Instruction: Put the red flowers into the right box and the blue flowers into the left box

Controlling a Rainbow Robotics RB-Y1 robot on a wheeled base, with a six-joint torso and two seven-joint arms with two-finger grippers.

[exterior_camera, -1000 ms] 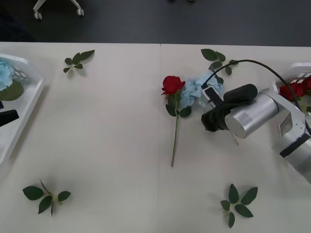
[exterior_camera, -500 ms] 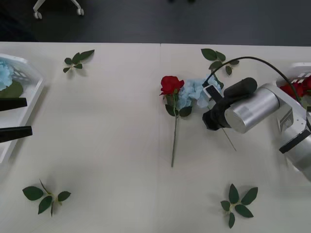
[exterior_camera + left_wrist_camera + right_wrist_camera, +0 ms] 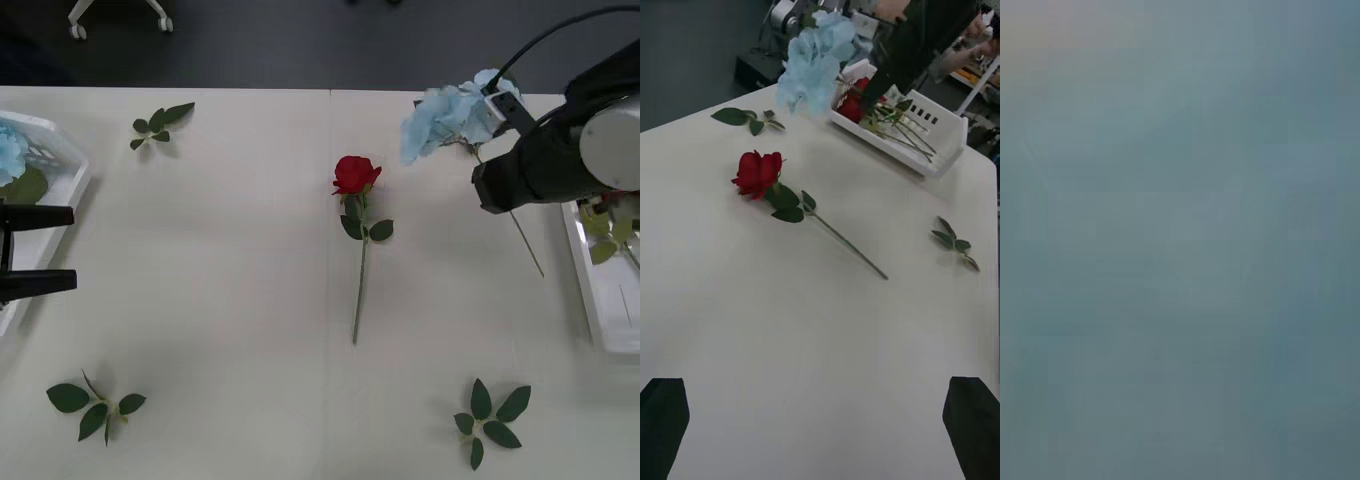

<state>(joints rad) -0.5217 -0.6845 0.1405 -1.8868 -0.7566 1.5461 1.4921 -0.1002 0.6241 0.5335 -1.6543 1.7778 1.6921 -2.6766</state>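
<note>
Above the table's (image 3: pixel 250 300) far right, right end effector (image 3: pixel 497 112) clamped on blue flower (image 3: pixel 450 120), lifted. Carry high across, clear of the rose (image 3: pixel 355 175), to left box (image 3: pixel 60 200); left end effector (image 3: pixel 30 250) open there.

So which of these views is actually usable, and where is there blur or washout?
Front view: evenly lit and sharp, soft shadows, the rose crisp. Left wrist view: clear, the blue flower slightly soft, left fingers dark at the corners. Right wrist view: a uniform grey-blue blur, nothing readable.
</note>
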